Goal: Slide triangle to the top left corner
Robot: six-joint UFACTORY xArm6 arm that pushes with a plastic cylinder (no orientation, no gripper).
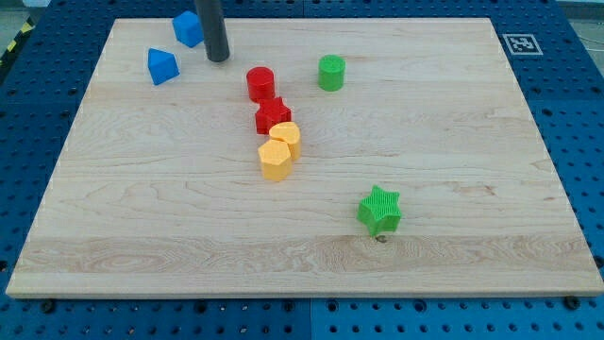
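Observation:
The blue triangle block (162, 66) sits near the board's top left. A blue cube (187, 28) lies up and to the right of it, near the top edge. My tip (218, 58) rests on the board just right of the blue cube and to the right of the triangle, apart from both. The rod rises out of the view's top.
A red cylinder (260, 83) and a red star (272, 116) lie right of my tip, with a yellow heart (286, 136) and a yellow hexagon (275, 160) below them. A green cylinder (331, 72) and a green star (379, 211) lie further right. The wooden board (453, 142) ends near the triangle's left.

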